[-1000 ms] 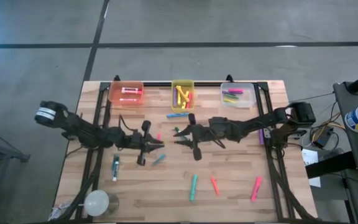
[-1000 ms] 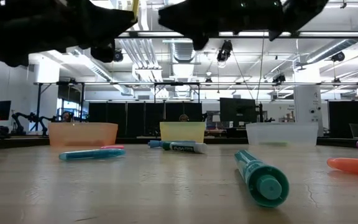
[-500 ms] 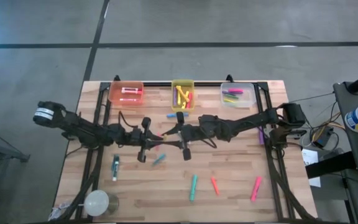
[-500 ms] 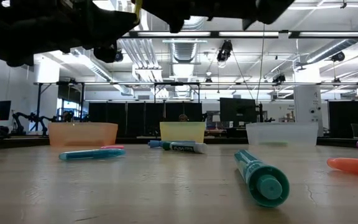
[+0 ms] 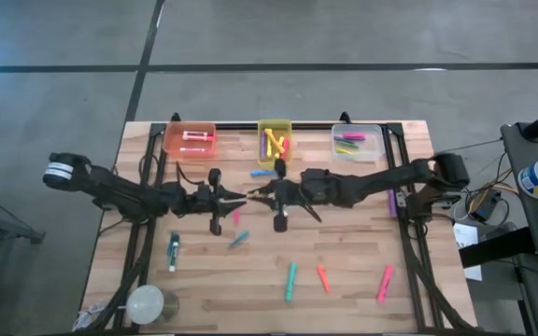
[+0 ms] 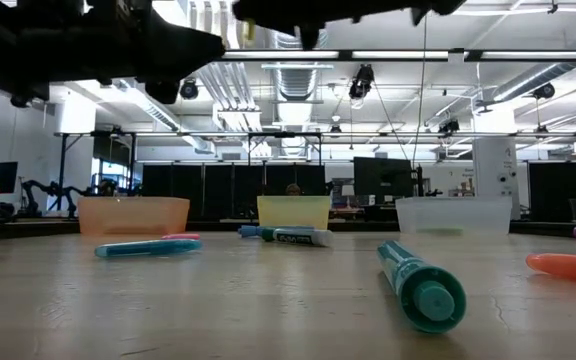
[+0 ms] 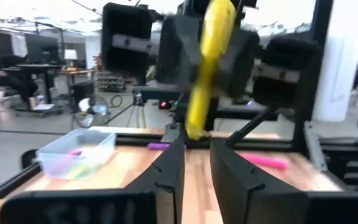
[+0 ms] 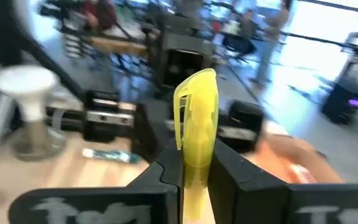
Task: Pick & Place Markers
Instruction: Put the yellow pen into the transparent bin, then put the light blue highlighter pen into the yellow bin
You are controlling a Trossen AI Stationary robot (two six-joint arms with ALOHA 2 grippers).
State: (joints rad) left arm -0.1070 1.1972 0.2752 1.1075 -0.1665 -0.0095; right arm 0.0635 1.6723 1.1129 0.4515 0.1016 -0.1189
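Overhead, both grippers are met mid-table, left gripper [image 5: 241, 198] facing right gripper [image 5: 261, 195] | left wrist: yellow marker [image 7: 207, 65] is seen in the other claw, own fingers [image 7: 169, 168] parted | right wrist: yellow marker [image 8: 196, 127] is clamped at its barrel | judged light, stiff, slippery; best gripped mid-barrel.

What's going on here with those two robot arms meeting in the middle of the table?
Both arms meet in the air above the middle of the wooden table. The right gripper is shut on a short yellow capped marker. The left gripper faces it, its fingers apart just at the marker's end, so this looks like a handover. Other loose markers lie on the table, and more sit in three small translucent bins along one edge.
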